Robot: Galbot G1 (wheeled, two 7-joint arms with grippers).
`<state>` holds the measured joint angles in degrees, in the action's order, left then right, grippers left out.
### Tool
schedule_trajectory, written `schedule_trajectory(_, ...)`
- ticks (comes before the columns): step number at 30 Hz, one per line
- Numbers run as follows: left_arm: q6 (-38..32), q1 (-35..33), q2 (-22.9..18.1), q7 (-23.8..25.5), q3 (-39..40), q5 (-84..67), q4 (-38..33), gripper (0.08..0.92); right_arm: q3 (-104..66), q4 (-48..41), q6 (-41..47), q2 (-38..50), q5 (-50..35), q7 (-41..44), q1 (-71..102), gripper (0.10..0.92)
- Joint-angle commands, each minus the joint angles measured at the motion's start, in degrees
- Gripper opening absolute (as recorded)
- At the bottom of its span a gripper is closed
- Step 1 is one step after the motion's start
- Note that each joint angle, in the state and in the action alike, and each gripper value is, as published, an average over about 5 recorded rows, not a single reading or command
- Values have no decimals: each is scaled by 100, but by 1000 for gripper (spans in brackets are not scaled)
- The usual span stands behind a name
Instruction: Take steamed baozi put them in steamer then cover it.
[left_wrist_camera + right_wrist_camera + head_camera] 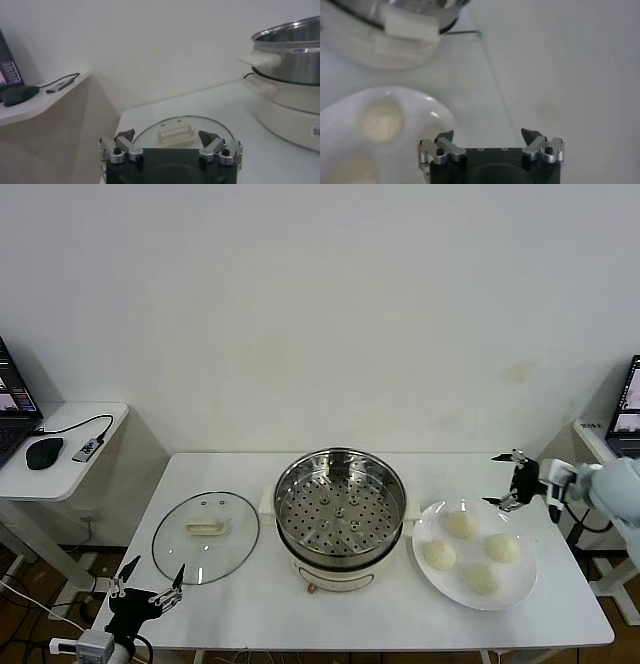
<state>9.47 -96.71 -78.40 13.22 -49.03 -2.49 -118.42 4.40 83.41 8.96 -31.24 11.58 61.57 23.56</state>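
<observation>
Several cream-white baozi lie on a white plate at the table's right. The steel steamer stands empty on its cream pot base at the centre. The glass cover with its cream handle lies flat to the steamer's left. My right gripper hovers open just beyond the plate's far right edge, with nothing between its fingers. In the right wrist view several baozi show on the plate, off to the side of the open gripper. My left gripper stands open and empty near the table's front left corner, close to the cover.
A side table at the left carries a mouse, an adapter with a cable and a laptop. A second laptop sits at the far right. A white wall stands close behind the table.
</observation>
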Motion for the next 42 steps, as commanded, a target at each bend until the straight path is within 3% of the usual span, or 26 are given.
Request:
schedule_trajectory(1, 2, -23, -71, -3, -30, 6, -51, 823, 2007, -1222, -575, -487, 842, 1104, -1675, 823)
schedule_trajectory(10, 54, -13, -112, 22, -39, 36, -108, 823, 1934, -1606, -592, -1076, 1369, 968, -1352, 823)
schedule_trajectory(42, 20, -110, 9, 89, 32, 132, 53, 823, 1838, -2327, -343, -1513, 1286, 270, -950, 823)
